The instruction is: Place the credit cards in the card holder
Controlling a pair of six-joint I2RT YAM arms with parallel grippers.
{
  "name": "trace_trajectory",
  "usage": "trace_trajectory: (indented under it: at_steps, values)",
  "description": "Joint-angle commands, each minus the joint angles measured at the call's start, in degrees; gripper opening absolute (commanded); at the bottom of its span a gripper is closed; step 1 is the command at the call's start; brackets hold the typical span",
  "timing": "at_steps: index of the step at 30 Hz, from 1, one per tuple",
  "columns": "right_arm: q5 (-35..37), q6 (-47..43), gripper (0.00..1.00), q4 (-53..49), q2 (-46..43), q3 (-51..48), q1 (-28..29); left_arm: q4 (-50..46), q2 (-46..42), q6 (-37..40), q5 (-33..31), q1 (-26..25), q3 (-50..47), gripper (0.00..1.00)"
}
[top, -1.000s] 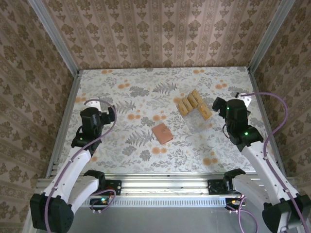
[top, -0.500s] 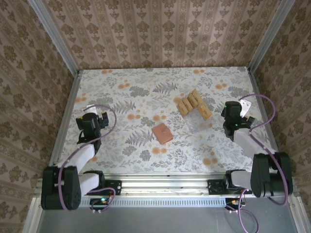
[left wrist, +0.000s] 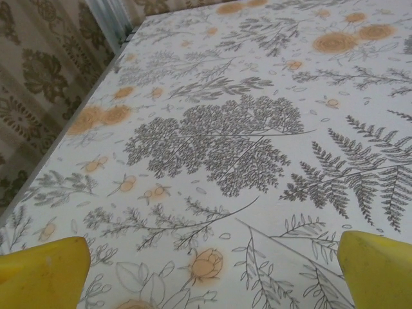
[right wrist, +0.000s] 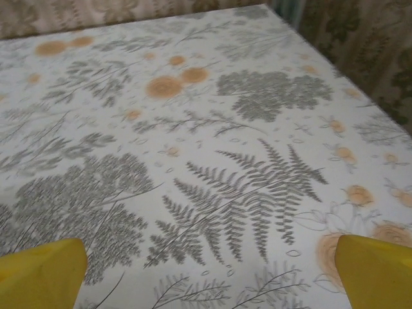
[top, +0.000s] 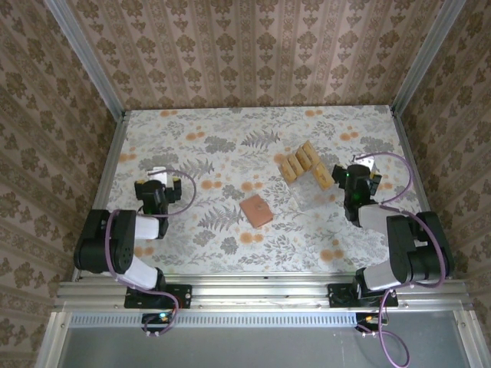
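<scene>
The card holder [top: 255, 210] lies on the worktop [top: 222, 146] between the left jaws and right jaws; the credit cards [top: 305, 163] lie near the right jaws. Both gape wide, empty.

Both arms have folded down over the last second. The long white links no longer reach up from the bottom corners, and the elbows now sit farther forward, over the near corners of the table [top: 230, 130]. Left end effector [top: 159, 184] has moved lower. Right end effector [top: 354, 179] has shifted left, now near the credit cards [top: 307, 163]. Purple cables [top: 400, 167] are drawn into tighter loops.
</scene>
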Motion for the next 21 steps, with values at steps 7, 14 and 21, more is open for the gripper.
trace_trajectory:
  at_steps: [7, 14, 21]
  values:
    - [-11.0, -5.8, 1.00, 12.5, 3.1, -2.7, 0.1, -0.8, 0.8, -0.9, 8.7, 3.6, 4.0, 1.00]
    - [-12.1, -4.4, 1.00, 16.0, 4.4, -4.1, -1.4, -0.7, 0.8, -1.3, 10.7, 4.5, 4.0, 1.00]
    - [-7.1, -5.1, 1.00, 16.2, 4.3, -4.3, 0.5, 0.1, 0.7, -0.4, 9.3, 3.5, 3.5, 1.00]
